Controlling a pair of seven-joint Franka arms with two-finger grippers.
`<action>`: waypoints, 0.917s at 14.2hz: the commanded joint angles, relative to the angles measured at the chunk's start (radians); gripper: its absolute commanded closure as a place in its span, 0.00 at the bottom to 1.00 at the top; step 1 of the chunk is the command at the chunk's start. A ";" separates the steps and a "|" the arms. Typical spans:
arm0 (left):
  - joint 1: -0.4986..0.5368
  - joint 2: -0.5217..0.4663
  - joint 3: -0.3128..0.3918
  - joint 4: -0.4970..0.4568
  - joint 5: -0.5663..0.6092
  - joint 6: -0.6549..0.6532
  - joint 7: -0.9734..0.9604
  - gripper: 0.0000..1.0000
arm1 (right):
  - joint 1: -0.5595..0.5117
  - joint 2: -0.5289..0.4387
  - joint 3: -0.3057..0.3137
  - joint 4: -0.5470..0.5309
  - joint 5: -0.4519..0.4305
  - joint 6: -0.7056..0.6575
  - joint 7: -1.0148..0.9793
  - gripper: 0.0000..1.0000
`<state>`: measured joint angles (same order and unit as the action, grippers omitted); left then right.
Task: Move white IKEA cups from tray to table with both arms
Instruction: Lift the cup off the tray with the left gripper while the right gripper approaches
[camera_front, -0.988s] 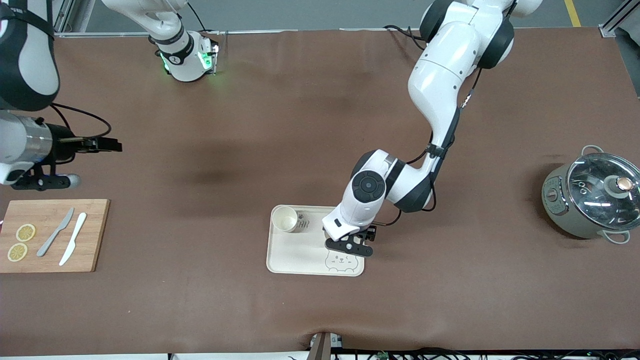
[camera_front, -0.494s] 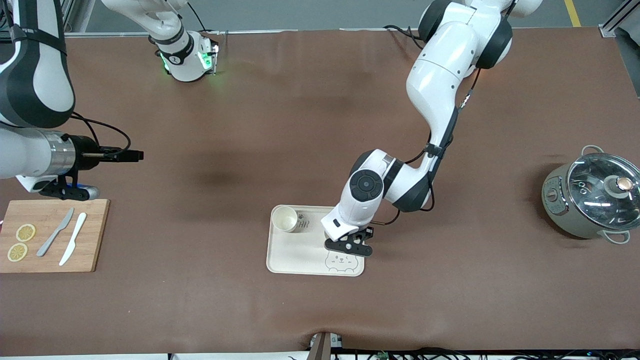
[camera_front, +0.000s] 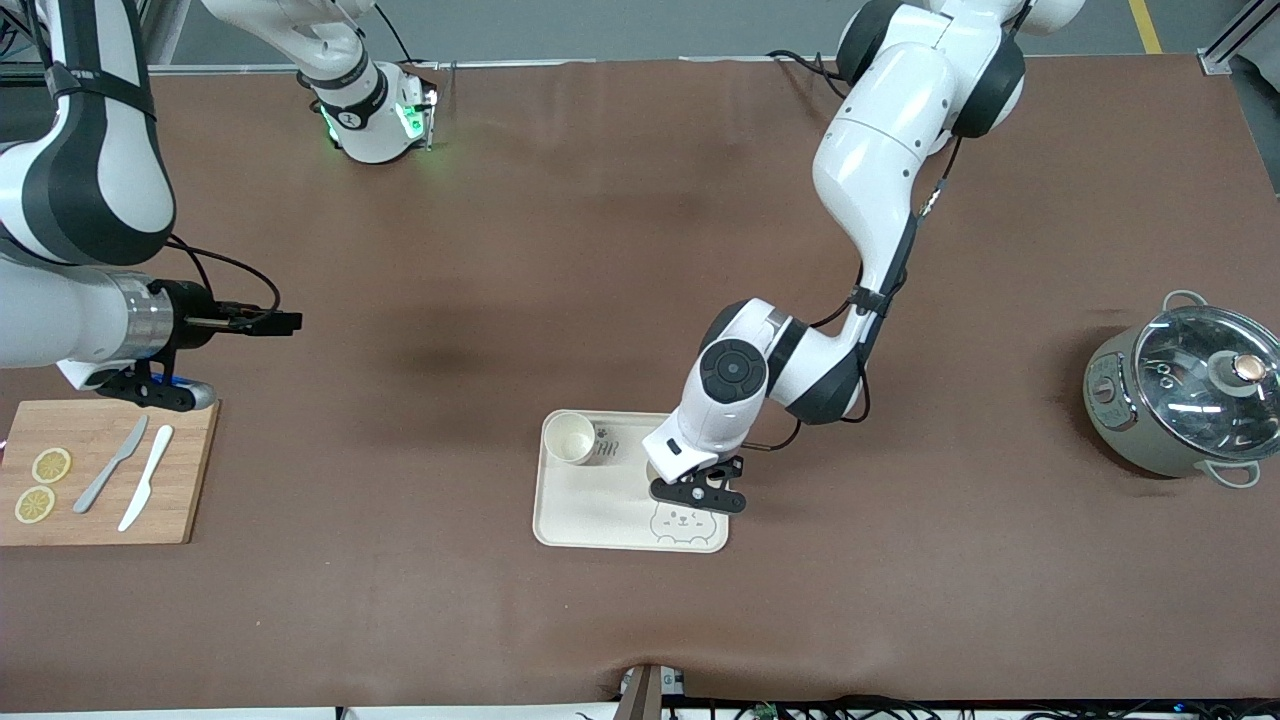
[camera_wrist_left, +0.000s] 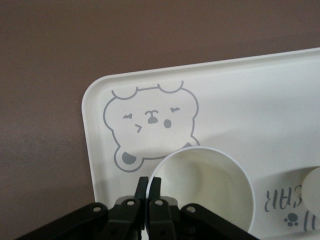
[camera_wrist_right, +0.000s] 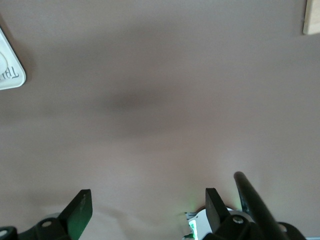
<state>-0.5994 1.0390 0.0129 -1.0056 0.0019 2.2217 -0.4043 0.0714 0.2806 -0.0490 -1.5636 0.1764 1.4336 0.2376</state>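
Tray (camera_front: 590, 510) sits mid-desk, toward the camera edge, with one cup (camera_front: 569, 437) upright in its corner farthest from the camera, at the right arm's end. Second cup (camera_wrist_left: 202, 192) stands upright on the tray beside the bear print (camera_wrist_left: 150, 122), toward the left arm's end; in the front view the left arm's wrist covers it. Left claw (camera_wrist_left: 148, 192) is low over that cup, fingers (camera_wrist_left: 155, 192) pinched together on the rim wall, so it looks clamped on the cup. Whether the cup's base fully touches the tray I cannot tell from the wrist view. Text print (camera_wrist_left: 287, 202) lies on the tray between the two cups.

Right claw (camera_front: 265, 322) hangs over bare desk (camera_front: 500, 250) toward the right arm's end, well apart from the tray, fingers (camera_wrist_right: 80, 212) spread wide with nothing between them. Right arm is moving toward mid-desk and lower.

Cutting board (camera_front: 105, 470) lies at the right arm's end with two knives (camera_front: 130, 478) and two lemon slices (camera_front: 42, 485) on it. Pot (camera_front: 1180, 395) with glass lid sits at the left arm's end.
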 joint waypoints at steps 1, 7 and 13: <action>-0.005 -0.017 0.018 0.027 -0.017 -0.042 -0.010 1.00 | 0.042 0.015 0.000 -0.001 0.008 0.010 0.121 0.00; 0.053 -0.192 0.007 -0.146 -0.043 -0.050 0.022 1.00 | 0.059 0.054 0.000 -0.003 0.011 0.093 0.137 0.00; 0.220 -0.491 -0.082 -0.584 -0.043 0.132 0.185 1.00 | 0.116 0.078 0.001 -0.001 0.084 0.156 0.311 0.00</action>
<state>-0.4670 0.7160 -0.0077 -1.3168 -0.0201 2.2378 -0.2958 0.1720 0.3476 -0.0455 -1.5657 0.2306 1.5736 0.5047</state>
